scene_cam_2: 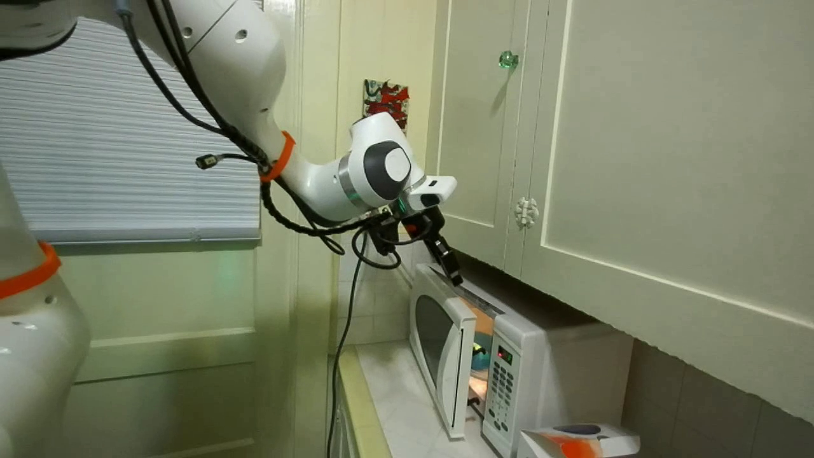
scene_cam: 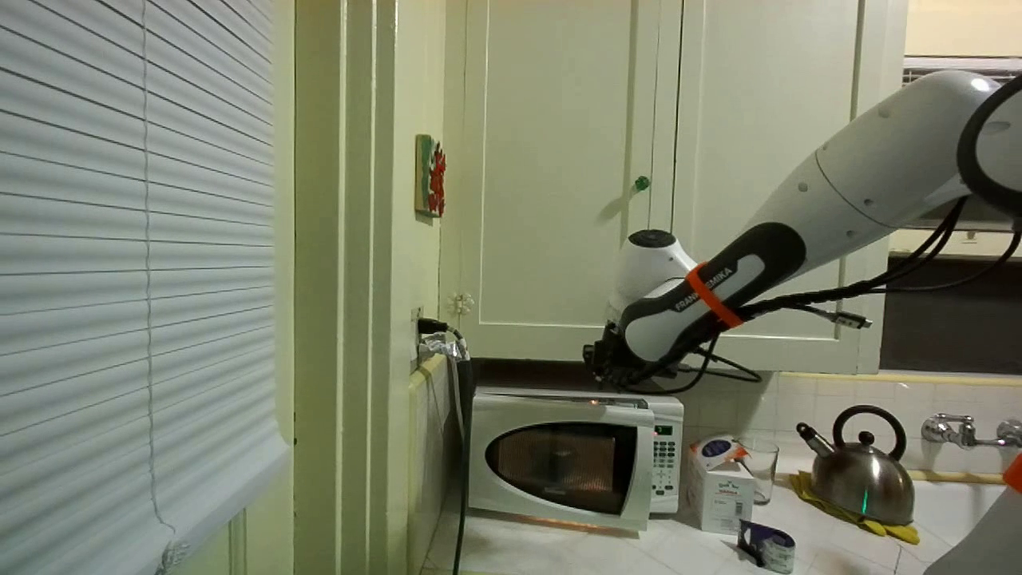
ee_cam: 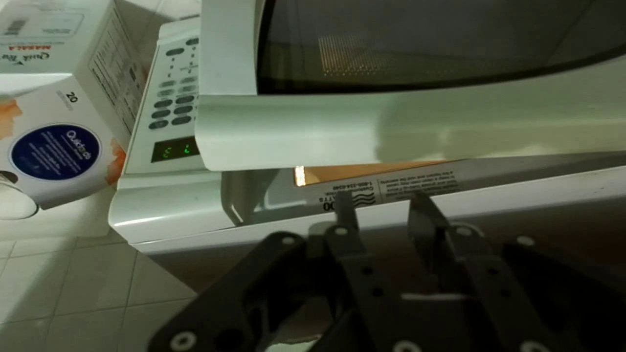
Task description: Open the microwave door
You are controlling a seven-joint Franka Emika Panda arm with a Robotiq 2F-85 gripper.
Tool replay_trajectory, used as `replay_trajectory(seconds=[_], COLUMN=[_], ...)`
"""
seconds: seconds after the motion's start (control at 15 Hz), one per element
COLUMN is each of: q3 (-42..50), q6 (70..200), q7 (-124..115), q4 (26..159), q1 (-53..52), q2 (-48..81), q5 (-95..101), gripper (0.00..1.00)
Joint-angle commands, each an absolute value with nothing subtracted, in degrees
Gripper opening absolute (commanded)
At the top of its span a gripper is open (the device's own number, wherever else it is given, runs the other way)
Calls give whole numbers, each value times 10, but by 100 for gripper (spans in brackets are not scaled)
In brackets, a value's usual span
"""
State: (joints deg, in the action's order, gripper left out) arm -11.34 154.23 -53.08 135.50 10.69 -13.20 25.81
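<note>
The microwave door (scene_cam: 511, 491) stands ajar, swung partly out from the white microwave (scene_cam_2: 572, 362). In an exterior view the lit inside shows through the gap behind the door (scene_cam_2: 439, 343). In the wrist view the door's white top edge (ee_cam: 293, 129) crosses the upper part, with the lit gap below it. My gripper (ee_cam: 379, 198) is open, with nothing between its fingers. Its fingertips are over the microwave's top front edge, behind the door; in an exterior view the gripper (scene_cam_2: 456, 278) points down there. I cannot tell whether it touches anything.
Cream cabinets (scene_cam: 559, 184) hang close above the microwave. A white tea box (scene_cam: 725, 499) and a drinking glass (scene_cam: 764, 471) stand beside the button panel (scene_cam: 664, 467). A small purple packet (scene_cam: 766, 547) and a steel kettle (scene_cam: 866, 479) are farther along. A wall and black cord (scene_cam: 461, 495) flank the hinge side.
</note>
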Motion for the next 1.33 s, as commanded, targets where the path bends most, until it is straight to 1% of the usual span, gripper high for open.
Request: replay_trajectory(seconds=[0.0, 0.07, 0.27, 0.93, 1.27], q3=[-143, -149, -159, -171, -168], q6=[1575, 1577, 1560, 1563, 1559], q7=[-625, -653, -695, -807, -809], q4=[1354, 1353, 1351, 1346, 1346], q1=[145, 155, 165, 190, 185], q2=[-118, -117, -111, -82, -72], q5=[367, 399, 449, 587, 581], gripper=[4, 0, 0, 0, 0])
